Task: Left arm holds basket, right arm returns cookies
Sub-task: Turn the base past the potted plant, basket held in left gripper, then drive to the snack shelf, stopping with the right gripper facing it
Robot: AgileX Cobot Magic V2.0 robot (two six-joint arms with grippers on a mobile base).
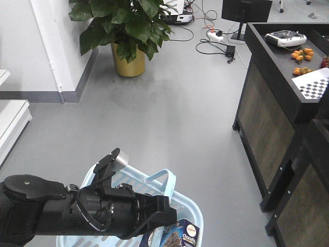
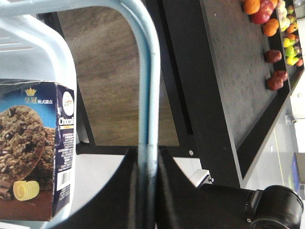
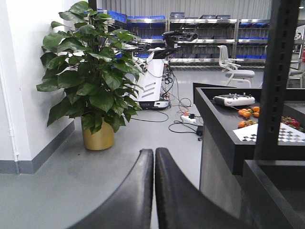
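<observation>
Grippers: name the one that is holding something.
The left gripper: its jaws clamp the light blue basket handle. The right gripper has its jaws pressed together with nothing between them.

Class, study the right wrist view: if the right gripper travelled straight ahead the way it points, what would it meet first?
Probably nothing close: the right gripper, fingers shut, points over bare grey floor between the potted plant and black counter; depth is unclear.

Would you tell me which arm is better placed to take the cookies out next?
Right. The left gripper is shut on the basket handle, with the cookies inside; the right gripper is empty.
</observation>
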